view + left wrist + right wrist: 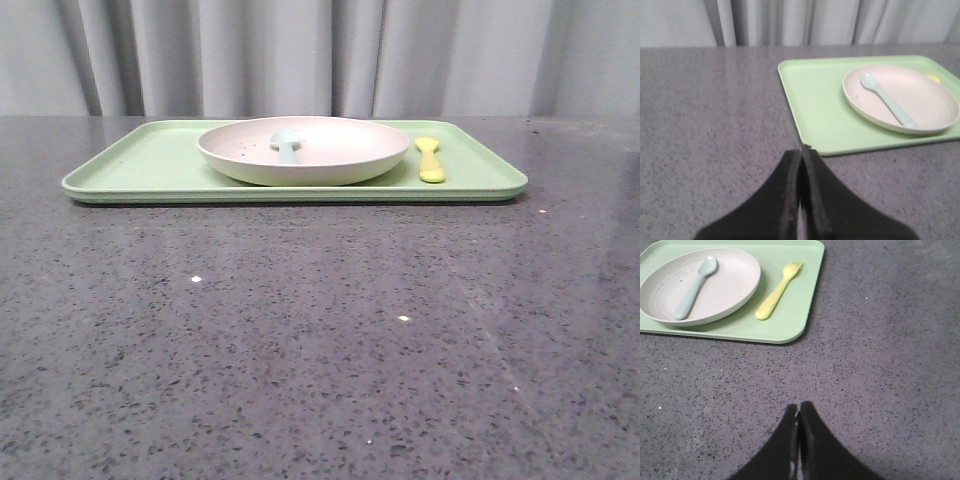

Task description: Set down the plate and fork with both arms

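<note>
Grey pleated curtains (320,55) hang behind a dark speckled stone counter (320,340) in the front view, and a light green rectangular tray (140,165) lies toward the far side of it, roughly centred. On the tray sits the plate (340,160), pale pinkish-white, with a pale blue-green spoon (286,143) lying inside it. Just to the right of the plate, apart from its rim, the fork (431,160) lies flat on the tray, bright yellow; which end faces the camera cannot be told from this low angle. Neither arm shows in this view. From the left wrist view, the left end effector (803,190) hangs over bare counter just short of the tray's near left corner, its two dark fingers (785,200) pressed together with nothing between them. The plate rests on the right part of the tray as seen from there, the spoon lying across it, and only a small yellow sliver of the fork peeks out past the plate's far edge. From the right wrist view, the right end effector (798,440) is likewise closed on nothing, its fingers meeting over bare counter well apart from the tray's near right corner. Here the fork lies in full view on the tray between the plate and the tray's right rim, tines pointing away and handle toward the near edge, untouched.
</note>
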